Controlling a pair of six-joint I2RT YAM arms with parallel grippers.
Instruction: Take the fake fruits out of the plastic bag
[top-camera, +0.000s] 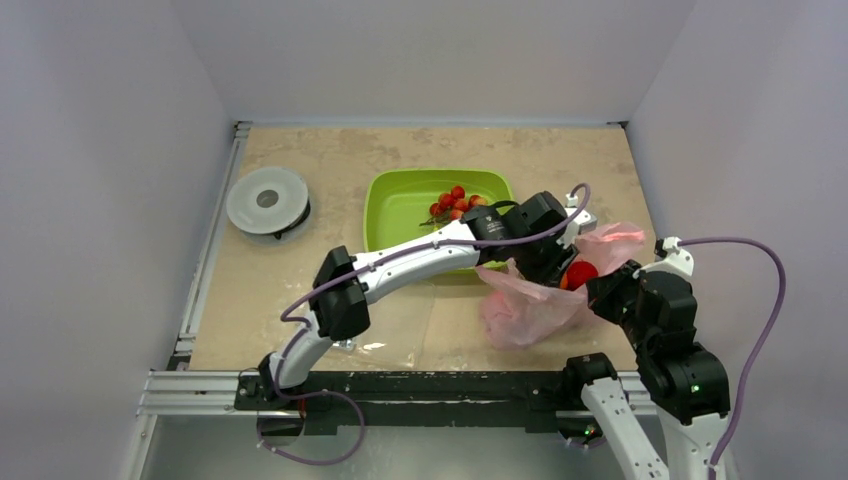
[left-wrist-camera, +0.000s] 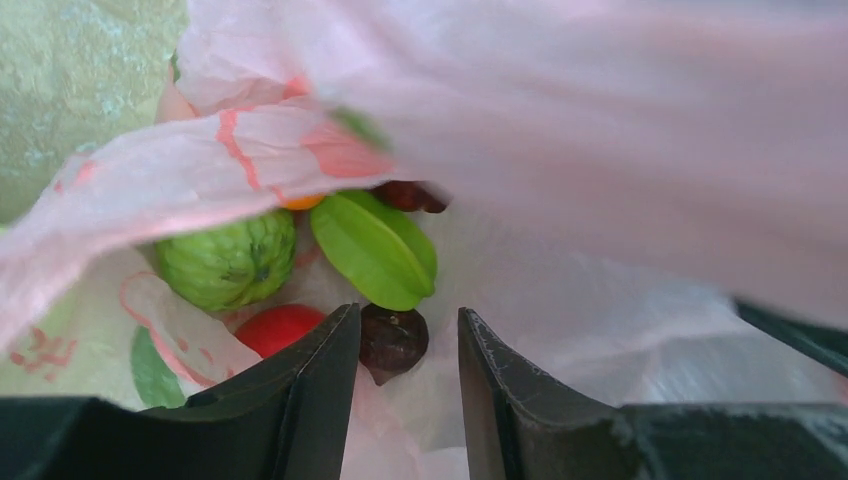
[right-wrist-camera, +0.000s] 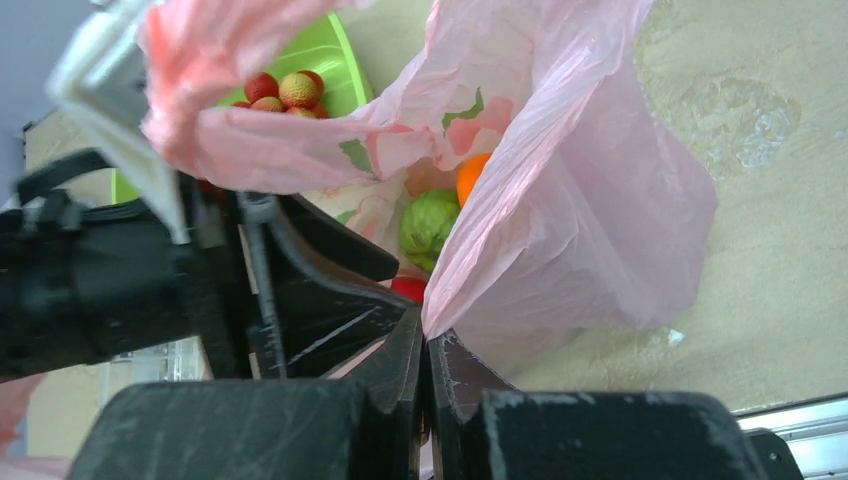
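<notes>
The pink plastic bag (top-camera: 530, 305) lies at the right of the table with its mouth held up. My left gripper (left-wrist-camera: 408, 312) reaches inside it, open, jaws partly narrowed. A dark maroon fruit (left-wrist-camera: 392, 340) sits between the tips, against the left finger (left-wrist-camera: 320, 380) and apart from the right one. Beside it lie a red fruit (left-wrist-camera: 277, 327), a bumpy green fruit (left-wrist-camera: 228, 258) and a smooth green piece (left-wrist-camera: 375, 248). An orange fruit (right-wrist-camera: 470, 175) shows deeper in. My right gripper (right-wrist-camera: 427, 335) is shut on the plastic bag's (right-wrist-camera: 590, 200) edge.
A green tray (top-camera: 395, 215) stands just behind the bag, with a cluster of small red berries (top-camera: 452, 203) in it. A grey round spool (top-camera: 267, 200) sits at the far left. Walls close the table on three sides.
</notes>
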